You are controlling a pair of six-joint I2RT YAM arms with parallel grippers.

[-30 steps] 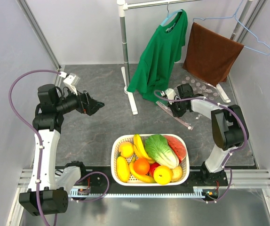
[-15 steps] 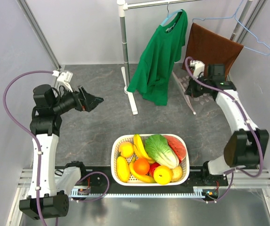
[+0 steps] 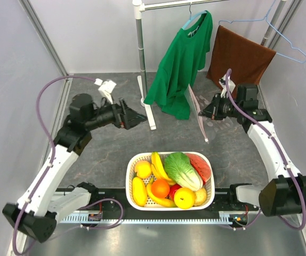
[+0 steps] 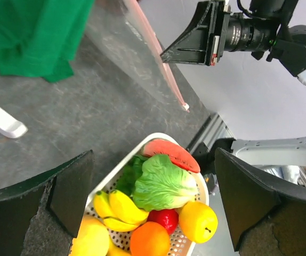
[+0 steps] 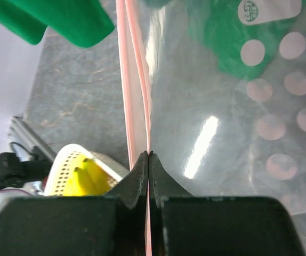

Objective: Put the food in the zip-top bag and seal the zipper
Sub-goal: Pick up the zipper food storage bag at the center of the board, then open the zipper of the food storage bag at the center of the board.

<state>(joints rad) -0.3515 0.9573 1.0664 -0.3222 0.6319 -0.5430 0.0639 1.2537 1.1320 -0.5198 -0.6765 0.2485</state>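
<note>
The cabbage (image 3: 184,170), the orange (image 3: 160,188) and the round yellow fruit (image 3: 184,198) lie in the white basket (image 3: 132,164); they also show in the left wrist view: cabbage (image 4: 163,184), orange (image 4: 150,239), yellow fruit (image 4: 198,221). My right gripper (image 3: 210,110) is shut on the pinkish zipper (image 5: 133,80) of the clear dotted zip-top bag (image 5: 238,106) and holds it above the table; the zipper strip (image 3: 198,113) hangs down and slightly to the right. My left gripper (image 3: 138,115) is open and empty, in the air left of the bag.
The basket also holds bananas (image 3: 158,165) and a watermelon slice (image 3: 200,165). A white rack post (image 3: 142,64) with its foot (image 3: 149,112) stands at the back. A green shirt (image 3: 182,64) and a brown towel (image 3: 240,58) hang behind the bag.
My left arm has swung right, toward the table's middle. My right gripper has carried the bag's zipper edge off the table and a little left, so the strip hangs.
</note>
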